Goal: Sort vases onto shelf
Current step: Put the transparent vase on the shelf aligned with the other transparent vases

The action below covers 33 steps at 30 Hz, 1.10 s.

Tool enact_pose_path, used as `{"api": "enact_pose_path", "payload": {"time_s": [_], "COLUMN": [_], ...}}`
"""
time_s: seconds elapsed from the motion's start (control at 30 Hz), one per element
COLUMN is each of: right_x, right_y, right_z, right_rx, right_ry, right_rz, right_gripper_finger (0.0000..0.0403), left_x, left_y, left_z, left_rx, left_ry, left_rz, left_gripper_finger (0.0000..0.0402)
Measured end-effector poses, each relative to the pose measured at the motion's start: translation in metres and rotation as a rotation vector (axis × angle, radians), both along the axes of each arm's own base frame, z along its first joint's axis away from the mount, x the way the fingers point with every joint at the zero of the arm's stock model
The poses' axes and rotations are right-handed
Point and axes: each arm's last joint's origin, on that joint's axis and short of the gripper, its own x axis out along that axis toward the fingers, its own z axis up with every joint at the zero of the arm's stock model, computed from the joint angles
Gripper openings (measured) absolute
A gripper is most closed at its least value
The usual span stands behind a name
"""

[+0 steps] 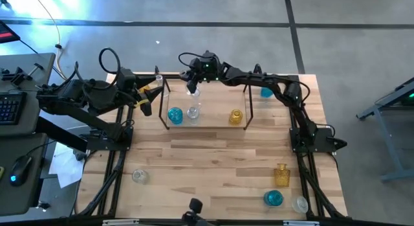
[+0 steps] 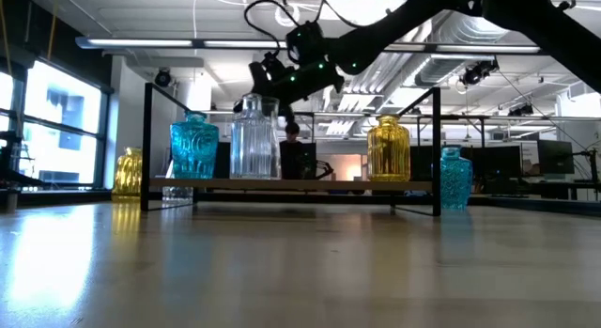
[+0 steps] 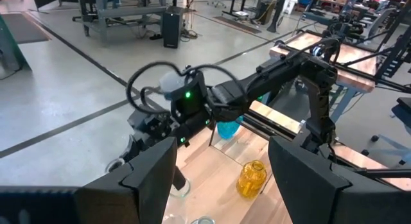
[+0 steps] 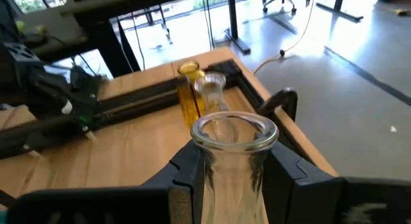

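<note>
The clear vase [image 4: 232,153] is in the right gripper [image 1: 193,85], whose fingers are closed on its neck, above the shelf [image 1: 206,125]. On the shelf stand a blue vase [image 1: 174,114], a clear one [image 1: 193,112] and a yellow one [image 1: 235,116]. The left gripper [image 1: 147,100] waits beside the shelf's left end, fingers apart and empty.

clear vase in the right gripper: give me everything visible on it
The clear vase is transparent, colourless glass with a round flared lip and open mouth, narrowing to a straight neck; its body is barely seen. It stands upright, neck clamped between the right gripper's dark fingers, one each side. From above it sits at the shelf's rear edge, behind the clear and blue vases standing there. Whether its base rests on the shelf floor cannot be told.
</note>
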Motion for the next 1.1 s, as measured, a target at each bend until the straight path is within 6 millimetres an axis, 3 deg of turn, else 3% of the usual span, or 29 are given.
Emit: {"api": "enact_pose_path", "payload": {"time_s": [0.4, 0.73, 0.93, 1.1], "right_x": [-0.009, -0.029, -0.04, -0.057], "right_y": [-0.007, -0.035, -0.036, -0.038], "right_z": [0.012, 0.003, -0.006, 0.015], "right_rx": [0.0, 0.038, 0.009, -0.029], "right_ry": [-0.004, 0.095, 0.249, 0.287], "right_rz": [-0.036, -0.113, -0.056, -0.053], "right_gripper_finger": [0.0081, 0.0081, 0.0081, 0.0081], "left_x": [0.0, 0.0, 0.0, 0.0], "left_y": [0.0, 0.0, 0.0, 0.0], "left_z": [0.0, 0.0, 0.0, 0.0], "left_rx": [0.001, -0.005, -0.005, 0.008], "left_ry": [0.0, -0.004, -0.004, 0.006], "left_rz": [0.0, 0.002, 0.002, -0.002], "left_gripper_finger": [0.0236, 0.0236, 0.0236, 0.0236]}}
